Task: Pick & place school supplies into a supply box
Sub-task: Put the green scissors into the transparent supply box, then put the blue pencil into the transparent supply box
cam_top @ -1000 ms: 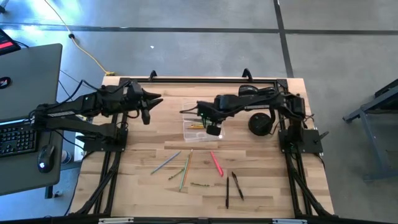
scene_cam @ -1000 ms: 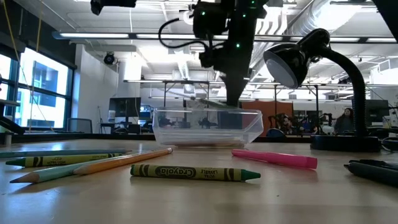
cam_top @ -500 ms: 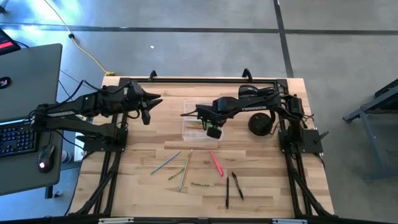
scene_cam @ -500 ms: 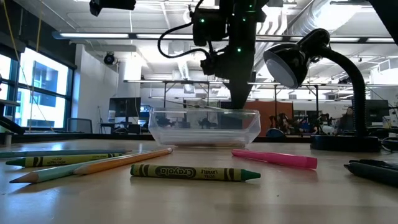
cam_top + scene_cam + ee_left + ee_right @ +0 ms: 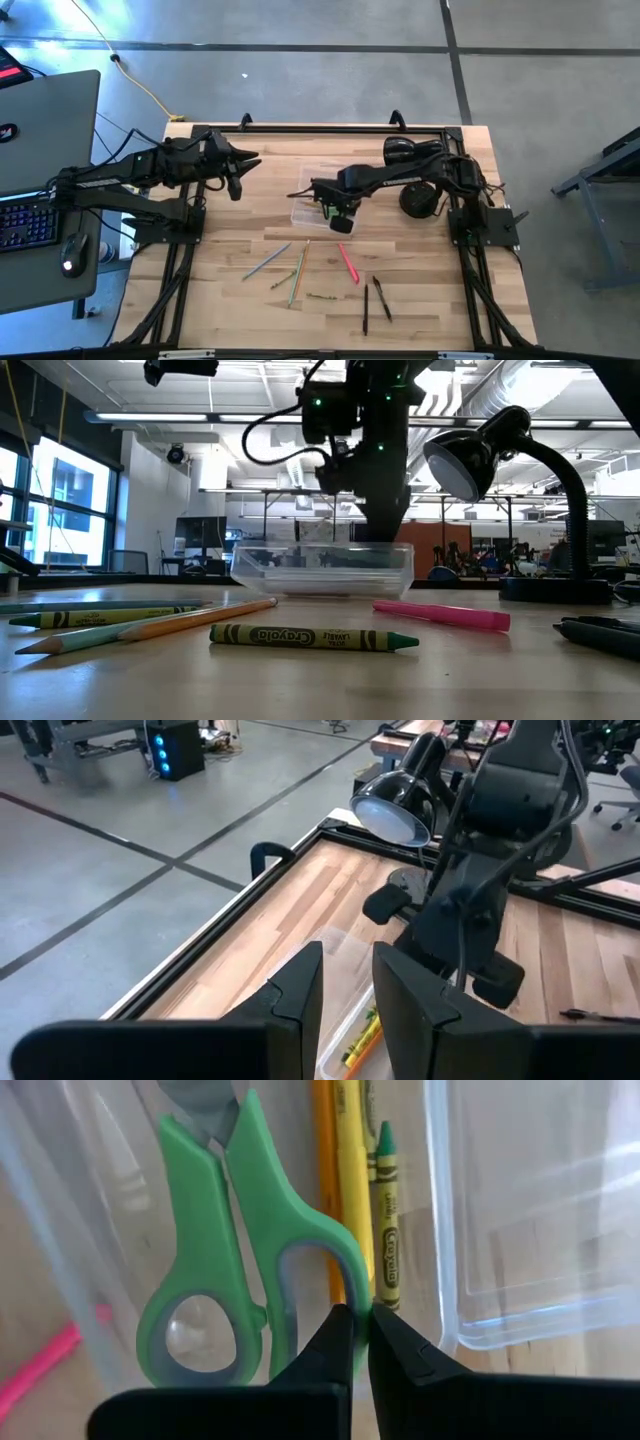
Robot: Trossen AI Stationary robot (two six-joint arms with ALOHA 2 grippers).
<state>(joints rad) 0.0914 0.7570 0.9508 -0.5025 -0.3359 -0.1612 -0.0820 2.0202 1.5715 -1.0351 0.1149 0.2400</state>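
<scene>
The clear supply box (image 5: 308, 206) stands on the table's middle, and also shows in the low view (image 5: 320, 568). It holds the green-handled scissors (image 5: 230, 1250), an orange and a yellow pencil (image 5: 350, 1170) and a green crayon (image 5: 385, 1210). My right gripper (image 5: 340, 218) points down into the box and is shut on the scissors. My left gripper (image 5: 243, 165) hangs above the table's far left, empty, its fingers a little apart (image 5: 348, 988). Loose pencils, crayons and pens (image 5: 297, 272) lie on the near half of the table. My right gripper pinches the rim of one of the scissors' handle loops (image 5: 352, 1285) between its two fingertips. The fingers come from above, pointing down into the box. The scissors lie along the box beside the pencils, blades pointing away from the fingers; whether they rest on the box floor I cannot tell.
A black desk lamp (image 5: 418, 198) stands right of the box, its head over the table in the low view (image 5: 462, 468). A pink marker or pen (image 5: 347, 262), black pens (image 5: 375, 298) and a green crayon (image 5: 312, 637) lie near the front edge. A laptop (image 5: 45, 130) sits off the table's left.
My right gripper has gone toward the table's near edge and a little left, still shut on the scissors. The clear box has slid with it toward the table's left and near side.
</scene>
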